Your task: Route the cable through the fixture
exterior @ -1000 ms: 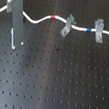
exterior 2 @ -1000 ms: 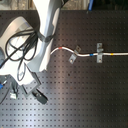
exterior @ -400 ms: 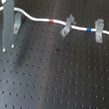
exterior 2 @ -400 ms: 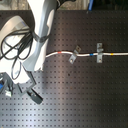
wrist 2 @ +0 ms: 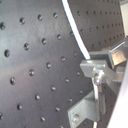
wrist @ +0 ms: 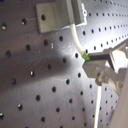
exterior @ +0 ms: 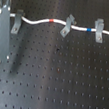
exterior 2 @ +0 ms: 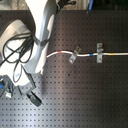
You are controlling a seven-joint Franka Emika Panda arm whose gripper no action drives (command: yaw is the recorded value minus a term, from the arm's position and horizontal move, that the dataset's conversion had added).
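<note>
Only by first wrist view, cable (wrist: pixel 78 45) at fixture (wrist: pixel 56 14)

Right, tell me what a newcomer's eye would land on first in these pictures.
First, the white cable with red, blue and yellow-red bands, strung across the dark perforated board near the first exterior view's top. It runs past three grey clips: the narrow fixture toward the first exterior view's left, a slanted clip mid-board and a squarer clip beyond. The robot arm fills the second exterior view's left.

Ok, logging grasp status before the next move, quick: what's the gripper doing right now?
Gripper: closed on the cable, pinching the white cord between its fingertips in the first wrist view.
</note>
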